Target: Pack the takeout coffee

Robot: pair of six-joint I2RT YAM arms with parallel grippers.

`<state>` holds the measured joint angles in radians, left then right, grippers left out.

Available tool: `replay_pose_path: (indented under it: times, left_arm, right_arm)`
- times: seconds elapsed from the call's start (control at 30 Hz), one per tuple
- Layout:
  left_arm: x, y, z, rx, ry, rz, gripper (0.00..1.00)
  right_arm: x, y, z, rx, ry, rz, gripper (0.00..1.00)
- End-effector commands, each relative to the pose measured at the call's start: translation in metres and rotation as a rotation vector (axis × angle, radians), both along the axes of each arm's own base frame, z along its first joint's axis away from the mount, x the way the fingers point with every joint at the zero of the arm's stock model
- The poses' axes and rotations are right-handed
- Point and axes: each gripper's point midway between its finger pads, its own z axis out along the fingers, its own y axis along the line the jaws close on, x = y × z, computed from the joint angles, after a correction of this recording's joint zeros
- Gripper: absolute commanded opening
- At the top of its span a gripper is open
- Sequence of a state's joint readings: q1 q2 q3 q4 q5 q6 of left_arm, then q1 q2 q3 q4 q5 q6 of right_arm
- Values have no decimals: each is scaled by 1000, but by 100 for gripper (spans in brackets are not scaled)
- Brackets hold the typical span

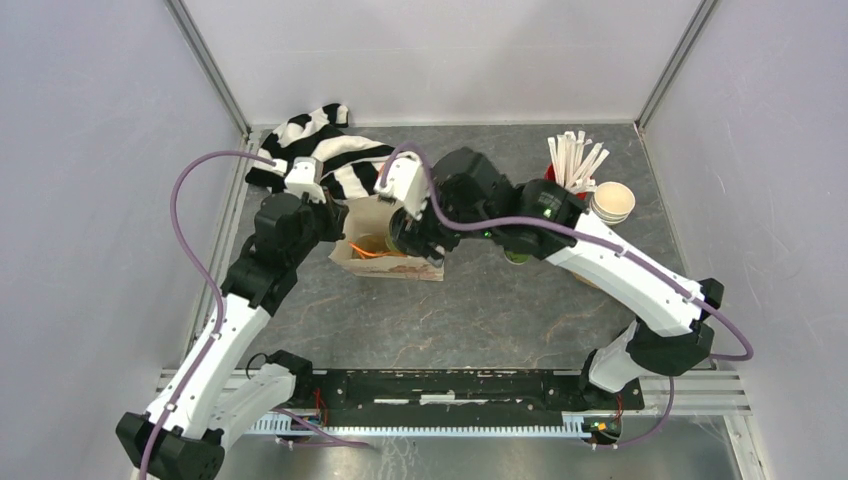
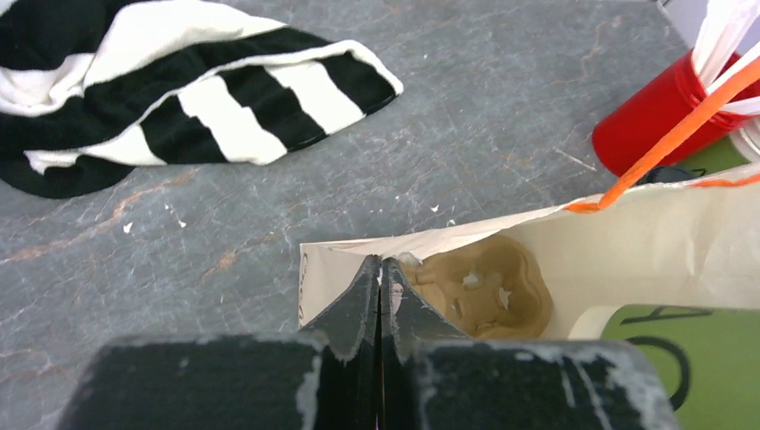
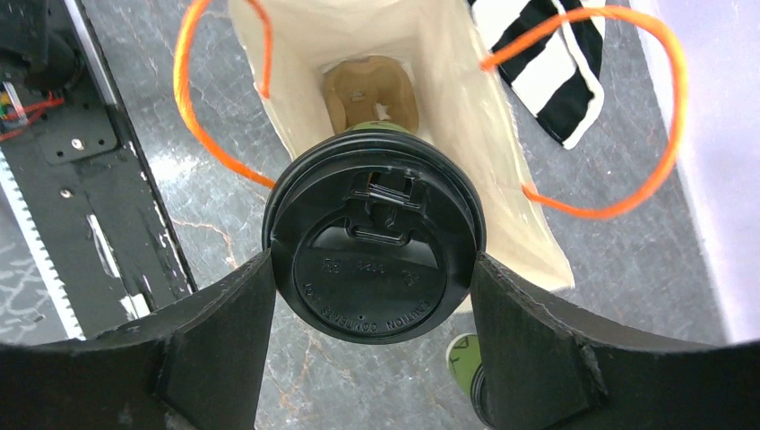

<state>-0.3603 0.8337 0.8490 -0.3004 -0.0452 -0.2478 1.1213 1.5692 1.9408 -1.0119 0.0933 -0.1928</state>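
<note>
Two coffee cups (image 3: 372,260) (image 3: 464,356), one bag (image 3: 448,90)

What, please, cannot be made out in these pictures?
Right wrist view: held cup's green side, hidden under its lid; second cup, cut off behind the right tool's finger.
Top view: the held cup, mostly covered by the right gripper.
Left wrist view: red cup, cut off at the edge.
</note>
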Motion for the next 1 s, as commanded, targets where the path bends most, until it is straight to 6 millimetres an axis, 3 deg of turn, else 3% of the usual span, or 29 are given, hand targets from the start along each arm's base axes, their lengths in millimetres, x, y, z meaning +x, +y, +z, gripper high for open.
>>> replay_pose_path:
  times: [0.0, 0.13, 0.3, 0.4, 0.8, 0.97]
  left_arm:
    - [-3, -3, 22, 1, -172, -54, 2]
    - [-14, 2, 29, -45, -243, -40, 2]
    - [-29, 6, 21, -100, -284, -28, 2]
    - [-36, 11, 17, -107, -293, -12, 2]
    - [-50, 8, 0, -189, -237, -27, 2]
    - [-51, 8, -2, -184, -214, -26, 2]
  right_arm:
    - [-1, 6, 7, -93, -152, -10, 31]
    - [-11, 11, -4, -192, -230, 0, 31]
    - [-29, 21, -23, -320, -297, 23, 31]
    - [-31, 25, -25, -367, -350, -6, 31]
    - [-39, 50, -59, -405, -391, 121, 31]
    - [-43, 45, -76, -393, -384, 155, 31]
